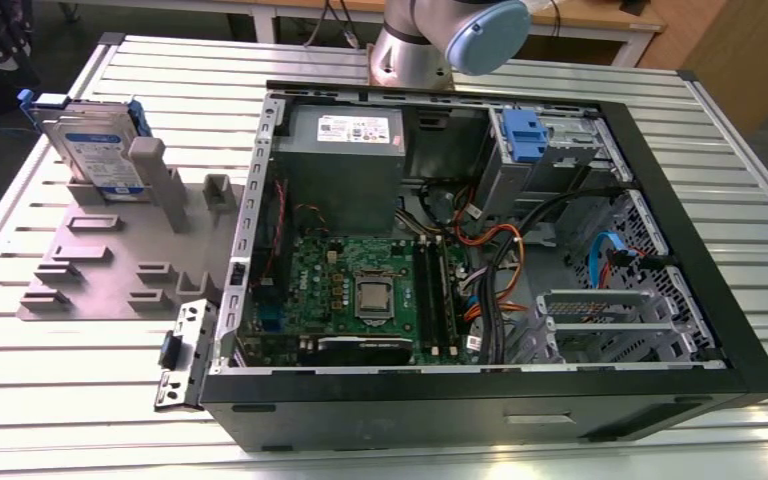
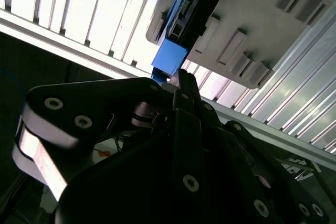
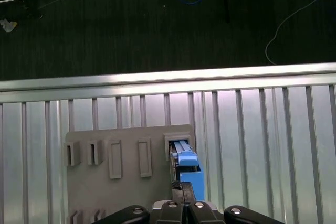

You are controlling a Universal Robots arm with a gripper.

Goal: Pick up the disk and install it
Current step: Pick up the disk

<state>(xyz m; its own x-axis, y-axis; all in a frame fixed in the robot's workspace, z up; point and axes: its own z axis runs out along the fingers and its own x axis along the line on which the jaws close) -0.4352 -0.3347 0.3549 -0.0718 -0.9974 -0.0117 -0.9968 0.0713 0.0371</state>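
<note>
The ribbed silver metal table [image 1: 37, 400] carries an open black computer case [image 1: 491, 425] across the middle of the exterior view. At the case's 9 o'clock lies a grey plastic slotted holder plate [image 1: 91, 270]. The flat silver-metal disk [image 1: 91, 140], white-and-blue labelled and blue-framed, stands on edge in that plate, at 10 o'clock in the exterior view. In both wrist views the black fingers [image 3: 181, 186] [image 2: 185, 85] are pressed together, gripping nothing, and point toward the disk's blue end.

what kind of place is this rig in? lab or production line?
Most likely a robotics lab bench: an open computer case on a slatted metal table, the disk standing in a grey fixture plate, wooden desks behind.
</note>
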